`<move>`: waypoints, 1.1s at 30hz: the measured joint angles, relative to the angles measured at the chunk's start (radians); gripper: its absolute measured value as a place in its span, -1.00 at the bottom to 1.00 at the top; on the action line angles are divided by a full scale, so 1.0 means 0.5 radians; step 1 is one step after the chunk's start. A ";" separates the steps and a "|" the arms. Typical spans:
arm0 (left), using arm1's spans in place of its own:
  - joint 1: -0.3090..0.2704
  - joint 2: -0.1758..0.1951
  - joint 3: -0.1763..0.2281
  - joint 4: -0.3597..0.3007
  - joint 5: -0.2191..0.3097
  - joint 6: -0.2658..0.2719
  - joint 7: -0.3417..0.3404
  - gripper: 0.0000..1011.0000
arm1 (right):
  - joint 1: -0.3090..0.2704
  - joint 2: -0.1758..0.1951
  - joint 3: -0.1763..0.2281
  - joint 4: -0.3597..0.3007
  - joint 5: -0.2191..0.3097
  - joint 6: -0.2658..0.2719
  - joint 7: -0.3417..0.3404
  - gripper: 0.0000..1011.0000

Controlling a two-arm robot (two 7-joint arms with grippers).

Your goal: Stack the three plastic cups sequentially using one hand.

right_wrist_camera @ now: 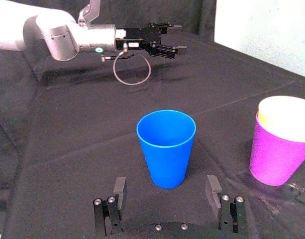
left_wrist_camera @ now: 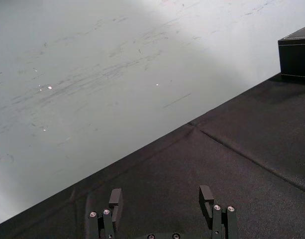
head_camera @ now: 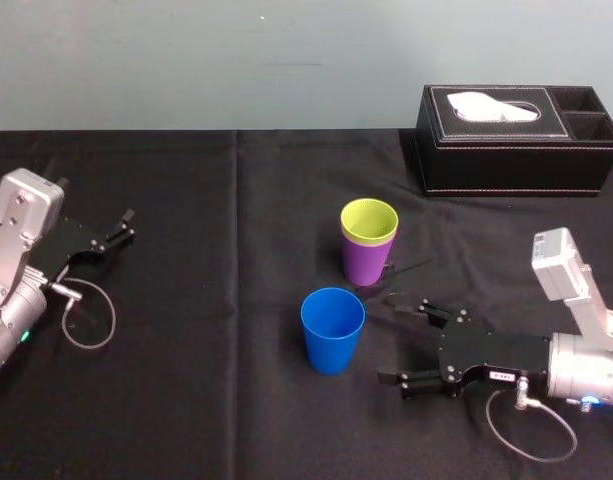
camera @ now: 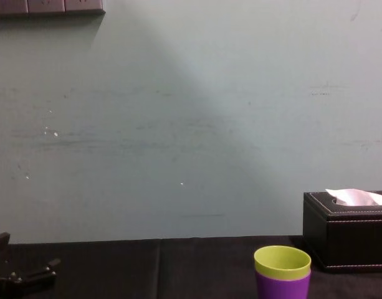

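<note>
Now we are holding the right end effector point(head_camera: 406, 342) just to the right of the blue cup point(head_camera: 332, 328), its fingers spread wide and gripping nothing. The blue cup is standing upright and alone on the black surface point(head_camera: 186, 400). Just behind it, the yellow-green cup point(head_camera: 369, 222) is sitting nested in the purple cup point(head_camera: 366, 262). We are judging the blue cup light, thin-walled, smooth and easily squashed or tipped, so we are favouring a gentle pinch across its mid-wall, below the rim. The left end effector point(head_camera: 127, 225) is idling, open and empty, well left of the blue cup.
</note>
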 joint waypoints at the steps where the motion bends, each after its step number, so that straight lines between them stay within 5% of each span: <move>1: 0.000 0.000 0.000 0.000 0.000 0.000 0.000 1.00 | 0.015 -0.013 -0.010 0.014 -0.006 0.004 0.005 0.98; 33: 0.000 0.000 0.000 0.000 0.000 0.000 0.000 1.00 | 0.318 -0.252 -0.211 0.267 -0.024 0.069 0.092 0.98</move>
